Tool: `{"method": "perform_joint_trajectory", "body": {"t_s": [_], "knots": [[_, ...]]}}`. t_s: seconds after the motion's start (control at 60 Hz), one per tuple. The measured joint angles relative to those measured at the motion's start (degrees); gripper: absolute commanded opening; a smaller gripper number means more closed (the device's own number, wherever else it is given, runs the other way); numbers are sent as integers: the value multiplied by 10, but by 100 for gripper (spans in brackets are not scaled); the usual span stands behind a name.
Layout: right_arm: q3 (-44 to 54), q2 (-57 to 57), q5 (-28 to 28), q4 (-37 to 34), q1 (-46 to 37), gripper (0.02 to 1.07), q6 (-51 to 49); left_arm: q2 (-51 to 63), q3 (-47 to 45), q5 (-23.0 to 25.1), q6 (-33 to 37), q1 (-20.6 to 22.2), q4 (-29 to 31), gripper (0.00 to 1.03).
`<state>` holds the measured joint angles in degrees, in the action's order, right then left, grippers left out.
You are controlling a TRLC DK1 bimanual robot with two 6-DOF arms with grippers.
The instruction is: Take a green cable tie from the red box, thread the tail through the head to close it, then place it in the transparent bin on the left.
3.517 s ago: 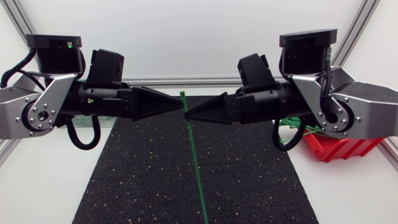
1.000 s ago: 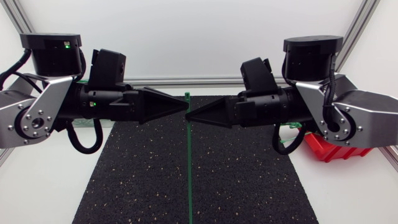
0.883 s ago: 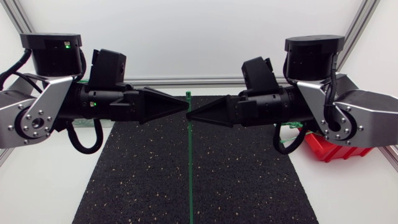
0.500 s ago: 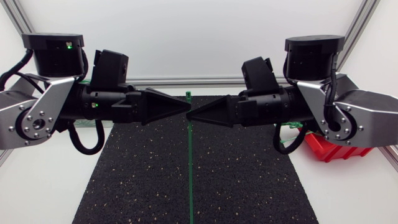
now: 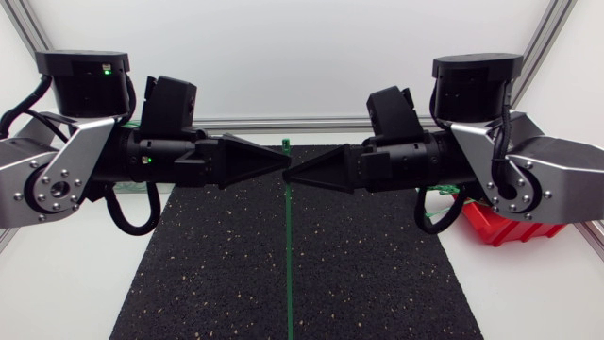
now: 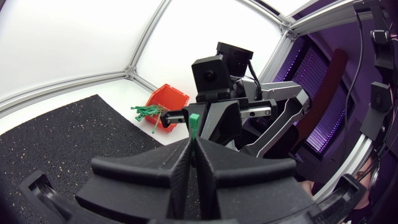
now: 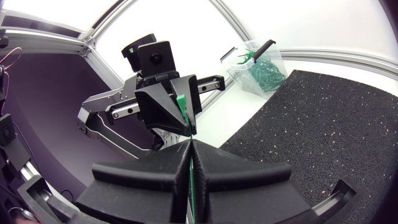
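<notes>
A green cable tie [image 5: 288, 255] hangs straight down over the black mat, its small head [image 5: 284, 144] uppermost. My two grippers meet tip to tip at its upper end, high above the mat. The left gripper [image 5: 285, 162] is shut on the tie just under the head [image 6: 194, 121]. The right gripper [image 5: 287, 179] is shut on the strip [image 7: 191, 180] a little lower. The red box [image 5: 505, 227] with more green ties [image 6: 146, 112] lies behind the right arm. The transparent bin [image 7: 258, 65], holding several green ties, stands at the far left.
The black rubber mat [image 5: 217, 264] covers the middle of the white table. An aluminium frame rail [image 5: 274, 123] runs along the back edge. Both arms span the table's width at gripper height.
The left gripper's fingers have come together on the tie, and its arm has edged slightly right. Earlier the tie hung slanted; now it hangs vertical. The right arm has kept still.
</notes>
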<state>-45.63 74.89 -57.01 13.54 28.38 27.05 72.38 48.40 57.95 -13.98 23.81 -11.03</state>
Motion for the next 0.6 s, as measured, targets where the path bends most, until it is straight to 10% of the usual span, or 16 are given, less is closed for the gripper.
{"method": "perform_joint_trajectory", "body": {"t_s": [0.333, 0.6], "knots": [[6, 0, 1, 13, 1, 9, 0, 0, 0, -3, 0, 0, 1, 4], [8, -1, 3, -6, 0, 64, -49, 0, 1, -5, 0, -18, 33, 4]]}}
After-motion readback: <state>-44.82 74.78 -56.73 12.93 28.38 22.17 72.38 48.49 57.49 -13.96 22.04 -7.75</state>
